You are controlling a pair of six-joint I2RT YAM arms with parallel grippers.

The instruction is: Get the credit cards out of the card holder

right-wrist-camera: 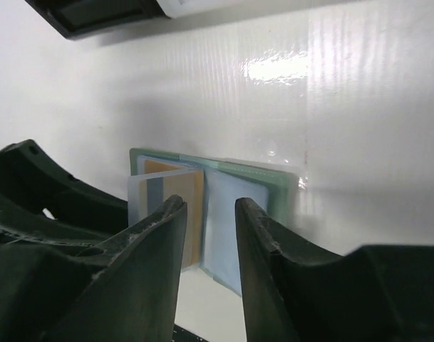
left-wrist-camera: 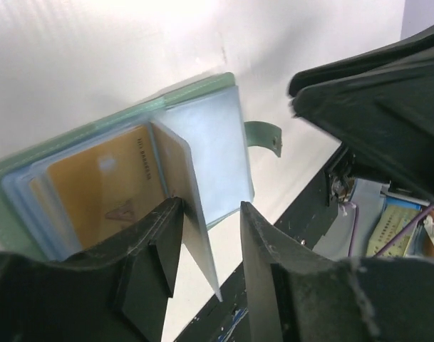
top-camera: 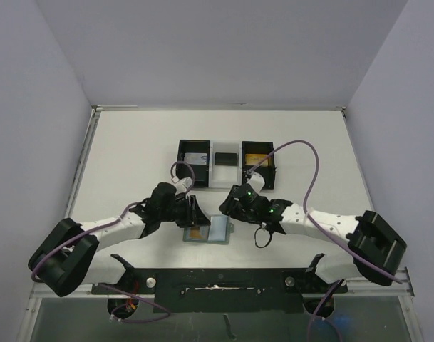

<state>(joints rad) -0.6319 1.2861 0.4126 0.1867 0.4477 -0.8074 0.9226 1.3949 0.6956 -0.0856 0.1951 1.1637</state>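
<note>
Seen open and flat near the middle of the desk's near edge: grey-green card holder (top-camera: 218, 229), closing tab (left-wrist-camera: 263, 135) out to 1 side, gold card (left-wrist-camera: 102, 192) in a pale blue pocket. Tilted up from the fold, striped card (left-wrist-camera: 193, 214), between the parted, unclenched fingers of the left gripper (left-wrist-camera: 209, 208). Also released and empty, right gripper (right-wrist-camera: 209, 204), just above the holder. Toward the far edge, 3-compartment tray (top-camera: 182, 153)

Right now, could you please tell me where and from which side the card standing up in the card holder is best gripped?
Probably its free upper edge, from above, with a pad on each flat face. The card stands on edge by the fold of the open card holder, and the open left pincer straddles it.
</note>
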